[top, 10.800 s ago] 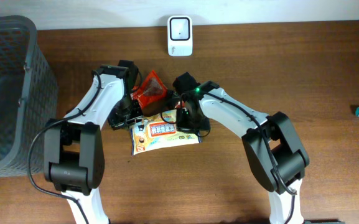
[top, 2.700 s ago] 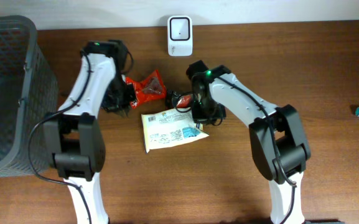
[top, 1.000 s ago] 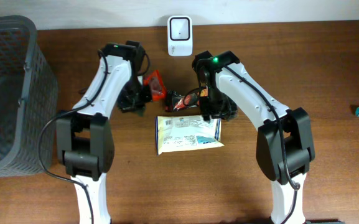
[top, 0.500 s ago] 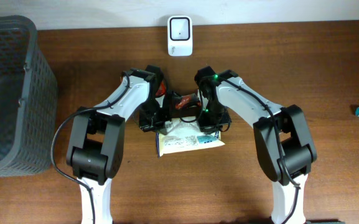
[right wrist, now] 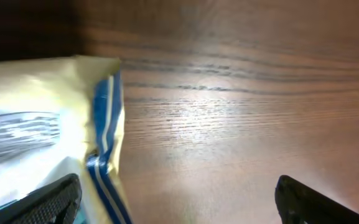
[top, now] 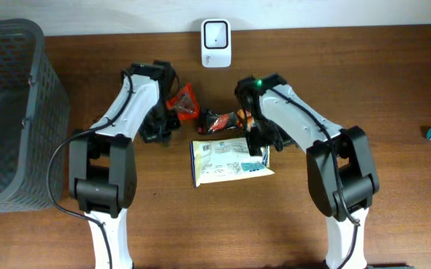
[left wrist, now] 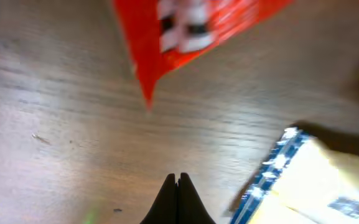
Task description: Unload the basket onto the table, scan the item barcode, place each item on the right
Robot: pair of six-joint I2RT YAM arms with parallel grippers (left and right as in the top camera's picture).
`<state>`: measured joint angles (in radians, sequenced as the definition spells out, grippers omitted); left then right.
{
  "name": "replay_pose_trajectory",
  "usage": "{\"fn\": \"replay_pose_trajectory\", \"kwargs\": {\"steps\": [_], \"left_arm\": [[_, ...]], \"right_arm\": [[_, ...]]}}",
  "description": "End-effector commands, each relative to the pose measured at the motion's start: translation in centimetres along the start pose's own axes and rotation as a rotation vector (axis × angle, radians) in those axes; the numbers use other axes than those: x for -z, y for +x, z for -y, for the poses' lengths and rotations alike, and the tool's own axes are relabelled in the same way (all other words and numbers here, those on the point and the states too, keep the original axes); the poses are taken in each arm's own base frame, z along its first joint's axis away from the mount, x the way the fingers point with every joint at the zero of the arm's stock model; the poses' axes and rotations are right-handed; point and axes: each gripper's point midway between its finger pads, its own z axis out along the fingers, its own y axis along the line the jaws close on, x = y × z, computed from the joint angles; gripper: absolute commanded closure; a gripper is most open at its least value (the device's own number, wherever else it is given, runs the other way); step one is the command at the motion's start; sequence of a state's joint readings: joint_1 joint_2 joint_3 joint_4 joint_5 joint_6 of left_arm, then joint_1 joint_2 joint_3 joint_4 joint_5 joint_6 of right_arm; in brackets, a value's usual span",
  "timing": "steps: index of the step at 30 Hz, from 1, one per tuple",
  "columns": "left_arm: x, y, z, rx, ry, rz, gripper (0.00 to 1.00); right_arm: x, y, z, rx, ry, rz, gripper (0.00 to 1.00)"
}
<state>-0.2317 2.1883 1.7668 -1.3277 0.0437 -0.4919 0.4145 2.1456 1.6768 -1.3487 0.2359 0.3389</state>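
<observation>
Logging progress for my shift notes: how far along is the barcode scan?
Looks done: the pale packet lies flat, fine-print side up. In hand: nothing; the right gripper stands open at the packet's edge, and the left gripper is shut and empty. Left: bringing the packet to the white scanner, which nothing faces yet.

A dark brown wooden table (top: 394, 90) with fine straight grain fills the scene; a pale wall (top: 335, 11) runs along its far edge; a dark grey mesh basket (top: 6, 112) stands at its left end; soft light glints off the wood.
</observation>
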Motion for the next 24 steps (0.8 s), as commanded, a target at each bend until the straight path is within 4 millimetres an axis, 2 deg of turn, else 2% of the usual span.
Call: {"fn": "replay_pose_trajectory", "kwargs": {"steps": [1, 3, 7, 8, 13, 17, 20, 23, 24], "left_arm": [[0.7, -1.0, 0.5, 0.005, 0.007, 0.044, 0.99], [0.6, -1.3, 0.7, 0.005, 0.013, 0.056, 0.82], [0.0, -2.0, 1.0, 0.004, 0.029, 0.084, 0.26], [-0.2, -2.1, 1.1, 0.004, 0.031, 0.086, 0.0], [-0.5, -1.9, 0.9, 0.005, 0.024, 0.077, 0.01], [-0.5, -2.5, 0.9, 0.013, 0.037, 0.097, 0.01], [-0.4, -3.2, 0.7, 0.045, 0.048, 0.114, 0.01], [-0.3, -3.7, 0.2, 0.08, 0.056, 0.121, 0.01], [-0.3, -3.9, 0.0, 0.086, 0.059, 0.126, 0.01]], "right_arm": [[1.7, -0.6, -2.1, 0.054, -0.143, 0.006, 0.01], [2.1, -0.2, -4.2, 0.128, -0.27, -0.01, 0.01], [3.8, 0.9, -8.6, 0.323, -0.546, -0.012, 0.01], [4.0, 1.0, -8.9, 0.332, -0.568, -0.011, 0.01], [3.9, 1.0, -8.9, 0.332, -0.567, -0.013, 0.01], [3.9, 2.1, -8.9, 0.372, -0.544, -0.041, 0.0], [3.4, 3.0, -8.6, 0.412, -0.441, -0.06, 0.04], [3.3, 4.0, -9.2, 0.469, -0.339, -0.058, 0.04], [3.2, 4.1, -9.4, 0.493, -0.3, -0.048, 0.0]]}}
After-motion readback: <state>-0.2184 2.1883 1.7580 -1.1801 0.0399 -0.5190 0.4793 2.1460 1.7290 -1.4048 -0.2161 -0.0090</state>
